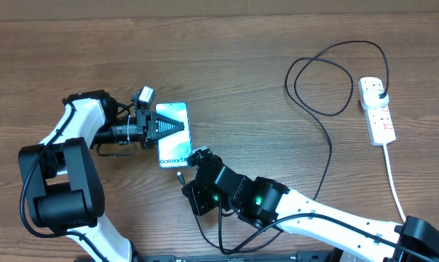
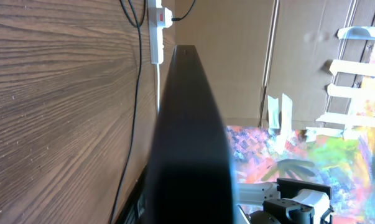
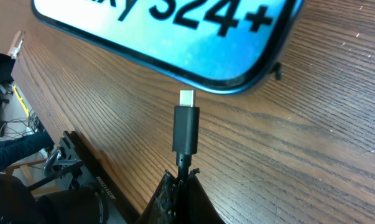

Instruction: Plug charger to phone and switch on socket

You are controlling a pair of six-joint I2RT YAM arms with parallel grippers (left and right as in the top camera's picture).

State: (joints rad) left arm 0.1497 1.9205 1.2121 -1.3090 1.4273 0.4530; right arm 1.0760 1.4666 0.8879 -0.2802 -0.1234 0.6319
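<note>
Overhead straight down on brown wood-grain counter (image 1: 226, 58); both wrist views close against the shared slim blue-screened phone (image 1: 174, 135).

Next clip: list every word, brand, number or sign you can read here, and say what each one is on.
"...xy S24+", start cut off by the frame: lit blue screen of the slim smartphone, right wrist view.
"Galaxy S...": same screen, overhead view, barely legible.
Red marks on the white power strip: too small to read.
No marking shows on the black charger connector.

Smooth glossy phone (image 3: 175, 37), matt wood-grain table (image 3: 311, 137)
</note>
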